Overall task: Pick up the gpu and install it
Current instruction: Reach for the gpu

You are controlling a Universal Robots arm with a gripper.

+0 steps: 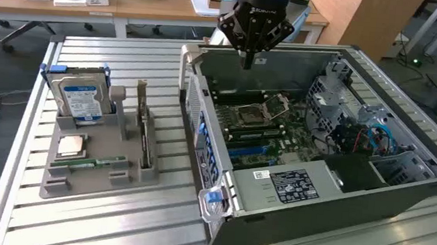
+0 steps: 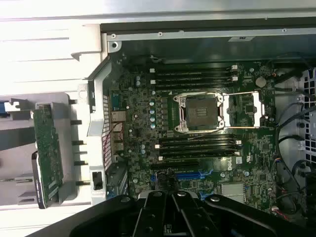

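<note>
The gpu (image 1: 146,140) stands on edge in a slot of the grey holder (image 1: 92,183), its pale bracket at the far end. In the wrist view the gpu (image 2: 47,153) appears as a green board beside the case wall. My gripper (image 1: 248,61) hangs over the far side of the open computer case (image 1: 330,193), well to the exterior view's right of the gpu. Its fingers are shut with nothing between them. The wrist view has the gripper (image 2: 173,210) above the motherboard (image 2: 143,123), near the blue expansion slots (image 2: 187,174).
A blue-and-white-labelled hard drive (image 1: 82,97) stands upright in the holder, with a processor chip (image 1: 71,146) and a narrow green memory stick (image 1: 100,162) lying in front. The open CPU socket (image 2: 200,111) and cables (image 1: 361,139) lie inside the case. Desks stand behind the slatted table.
</note>
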